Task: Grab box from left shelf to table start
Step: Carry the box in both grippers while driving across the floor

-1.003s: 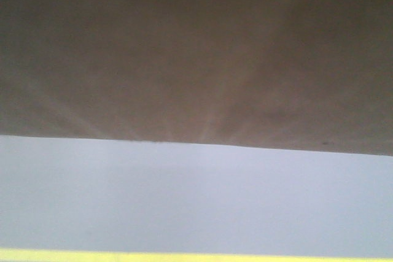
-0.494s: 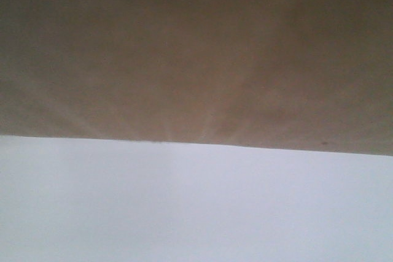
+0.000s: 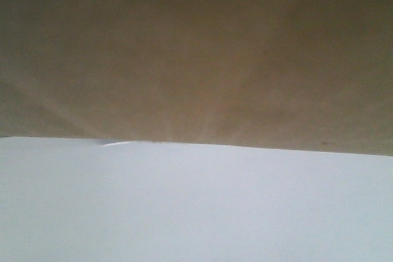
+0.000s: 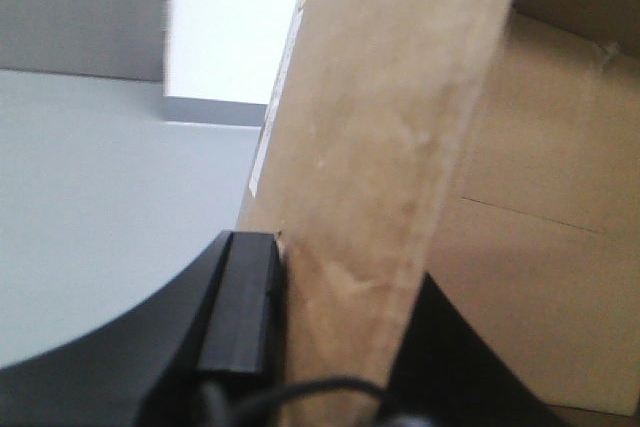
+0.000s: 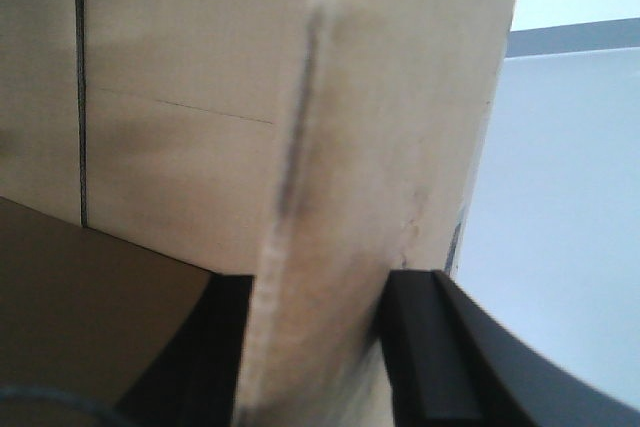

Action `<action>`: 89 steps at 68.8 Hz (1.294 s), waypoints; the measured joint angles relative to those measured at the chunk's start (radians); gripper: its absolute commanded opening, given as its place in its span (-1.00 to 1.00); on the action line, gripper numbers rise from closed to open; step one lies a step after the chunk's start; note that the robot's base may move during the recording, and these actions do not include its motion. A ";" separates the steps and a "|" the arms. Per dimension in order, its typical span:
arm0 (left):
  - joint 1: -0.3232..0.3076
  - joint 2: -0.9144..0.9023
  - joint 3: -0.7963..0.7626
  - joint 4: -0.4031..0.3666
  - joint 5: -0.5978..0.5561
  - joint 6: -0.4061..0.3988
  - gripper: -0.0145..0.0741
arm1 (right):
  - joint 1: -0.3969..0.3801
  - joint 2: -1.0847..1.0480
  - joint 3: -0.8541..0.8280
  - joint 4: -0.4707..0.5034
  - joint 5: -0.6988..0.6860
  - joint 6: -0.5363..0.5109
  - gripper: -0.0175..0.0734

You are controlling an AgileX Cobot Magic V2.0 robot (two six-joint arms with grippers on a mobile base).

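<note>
The brown cardboard box (image 3: 196,53) fills the upper half of the front view, very close and blurred. Below its lower edge lies the pale whitish floor (image 3: 196,207). In the left wrist view my left gripper (image 4: 340,337) is shut on an upright wall of the box (image 4: 380,127), with one black finger (image 4: 240,317) on its outer face and the other inside. In the right wrist view my right gripper (image 5: 315,347) is shut on the opposite box wall (image 5: 400,97) in the same way, its outer finger (image 5: 420,347) pressed on the cardboard. The shelf is out of view.
A pale grey-white surface (image 4: 90,207) lies outside the box on the left, with a bright white block (image 4: 230,17) beyond it. A similar pale surface (image 5: 560,207) lies outside the box on the right. The box's inner walls (image 4: 540,227) show past the left gripper.
The yellow line at the bottom of the front view has gone. The surface under the box has turned from bluish grey to whitish. A small bright edge now shows under the box, left of centre.
</note>
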 measured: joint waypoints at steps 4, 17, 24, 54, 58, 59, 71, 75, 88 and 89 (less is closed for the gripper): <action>0.000 0.000 0.000 0.000 0.000 0.000 -0.88 | 0.000 0.000 0.000 0.000 0.000 0.000 -0.49; 0.000 0.000 0.000 0.000 0.000 0.000 -0.88 | 0.000 0.000 0.000 0.000 0.000 0.000 -0.49; 0.000 0.000 0.000 0.000 0.000 0.000 -0.88 | 0.000 0.000 0.000 0.000 0.001 0.000 -0.49; 0.000 0.000 0.000 0.000 0.000 0.000 -0.88 | 0.000 0.000 0.000 0.000 0.002 0.000 -0.49; 0.000 0.000 0.000 0.000 0.000 0.000 -0.88 | 0.000 0.000 0.000 0.000 0.002 0.000 -0.49; 0.000 0.000 0.000 0.000 0.000 0.000 -0.88 | 0.000 0.000 0.000 0.000 0.002 0.000 -0.49; 0.000 0.000 0.000 0.000 0.000 0.000 -0.88 | 0.000 0.000 0.000 0.000 0.002 0.000 -0.49; 0.000 0.000 0.000 0.000 0.000 0.000 -0.88 | 0.000 0.000 0.000 0.000 0.002 0.000 -0.49; 0.000 0.000 0.000 0.000 0.000 0.000 -0.88 | 0.000 0.000 0.000 0.000 0.002 0.000 -0.49; 0.000 0.000 0.000 0.000 0.000 0.000 -0.88 | 0.000 0.000 0.000 0.000 0.002 0.000 -0.49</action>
